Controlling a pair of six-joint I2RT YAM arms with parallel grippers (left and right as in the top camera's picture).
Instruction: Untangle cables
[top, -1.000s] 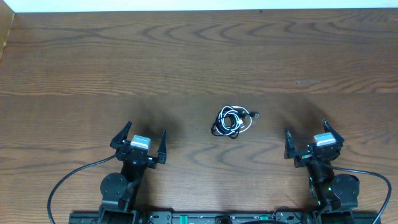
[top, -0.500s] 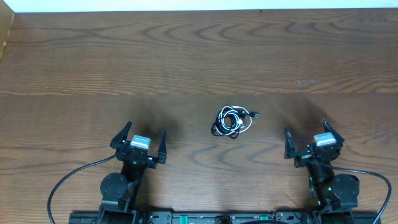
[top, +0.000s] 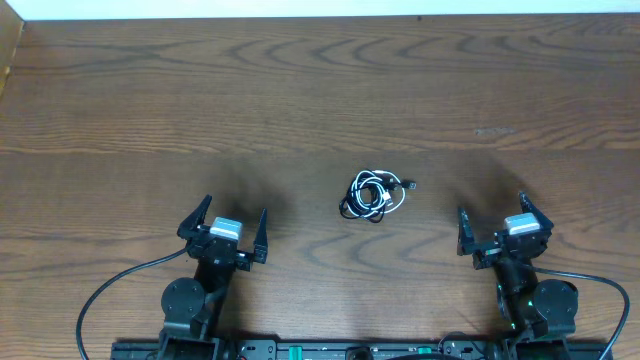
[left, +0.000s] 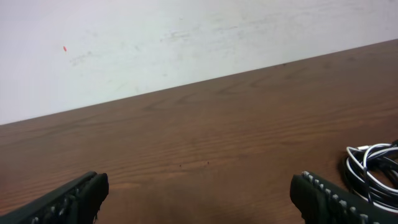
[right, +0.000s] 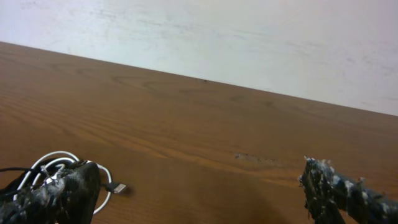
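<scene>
The coiled cables lie on the table, about midway across it. The left gripper sits to the left of the cables and the right gripper to their right, each nearer the robot's edge and well apart from them. Behind the cables the table runs back to a wall.
</scene>
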